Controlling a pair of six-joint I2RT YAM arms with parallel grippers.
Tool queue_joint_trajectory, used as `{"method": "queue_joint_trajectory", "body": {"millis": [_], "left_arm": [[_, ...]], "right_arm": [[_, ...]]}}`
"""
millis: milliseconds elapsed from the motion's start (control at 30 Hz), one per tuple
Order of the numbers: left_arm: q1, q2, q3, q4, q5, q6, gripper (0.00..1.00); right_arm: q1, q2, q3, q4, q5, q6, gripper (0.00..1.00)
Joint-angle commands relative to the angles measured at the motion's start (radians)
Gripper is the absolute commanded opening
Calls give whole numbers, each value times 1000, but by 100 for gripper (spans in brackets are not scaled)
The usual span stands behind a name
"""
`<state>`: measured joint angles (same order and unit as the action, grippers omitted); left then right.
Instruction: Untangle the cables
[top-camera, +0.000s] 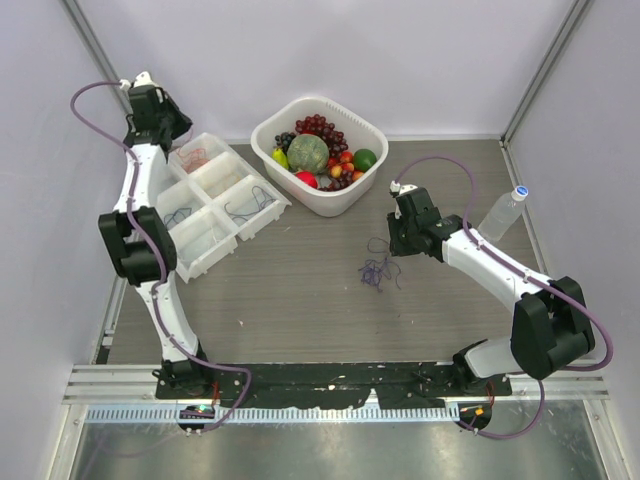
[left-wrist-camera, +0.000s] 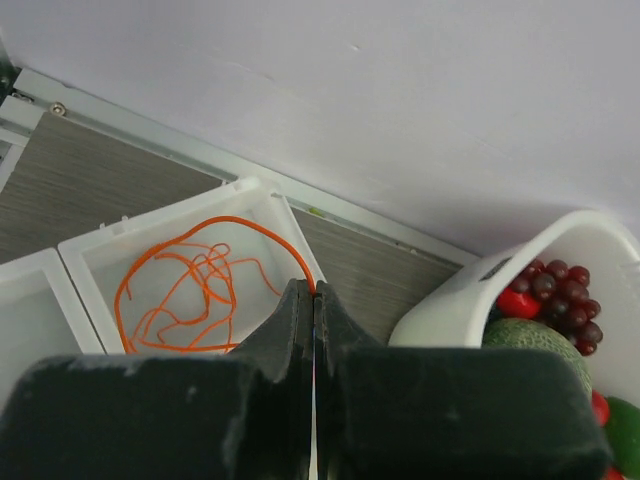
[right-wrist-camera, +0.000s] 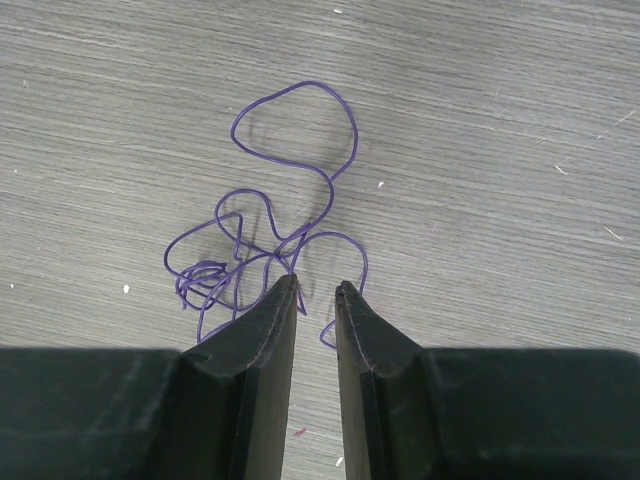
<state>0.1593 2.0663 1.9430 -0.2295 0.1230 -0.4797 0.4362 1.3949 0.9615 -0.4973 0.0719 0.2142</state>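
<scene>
Roughly at table centre, a touch toward 3 o'clock in the overhead view, the purple cable (right-wrist-camera: 245, 262) lies loose on the grey table (top-camera: 300, 310), one wide loop at its 12 o'clock end and a tighter knot of small loops at its 8 o'clock side.

Right gripper (right-wrist-camera: 317, 290) hangs directly over it. Its fingers stand slightly apart, bare table showing in the gap, and the tips sit at the cable's 6 o'clock edge with strands passing just beside them. I cannot tell whether a tip touches a strand.

Left gripper (left-wrist-camera: 314, 290) is out at 10 o'clock, above the far end of the divided white tray (top-camera: 262, 222). Its fingers are pressed flat together with the orange cable between them.

Beneath it the orange cable (left-wrist-camera: 205, 265) sits coiled in the tray's end compartment, one strand rising to the tips.

Two nearer compartments each hold a thin dark cable (top-camera: 247, 210), seen only from overhead and too fine to describe.

White basket (top-camera: 372, 130) of fruit at 12 o'clock, just beside the tray. Clear bottle (top-camera: 503, 212) upright at 3 o'clock.
</scene>
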Motion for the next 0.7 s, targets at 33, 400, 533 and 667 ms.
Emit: {"method": "queue_joint_trajectory", "body": {"millis": [33, 400, 533, 667], "left_arm": [[-9, 164, 238, -204, -25, 9, 0], [-10, 311, 306, -323, 15, -117, 2], [-10, 344, 421, -439, -2, -128, 21], [-24, 279, 426, -505, -40, -161, 58]], "right_arm": [[-5, -10, 13, 26, -4, 4, 28], [-5, -30, 2, 29, 2, 16, 27], [-5, -28, 9, 29, -17, 17, 27], [-5, -20, 19, 26, -50, 25, 28]]}}
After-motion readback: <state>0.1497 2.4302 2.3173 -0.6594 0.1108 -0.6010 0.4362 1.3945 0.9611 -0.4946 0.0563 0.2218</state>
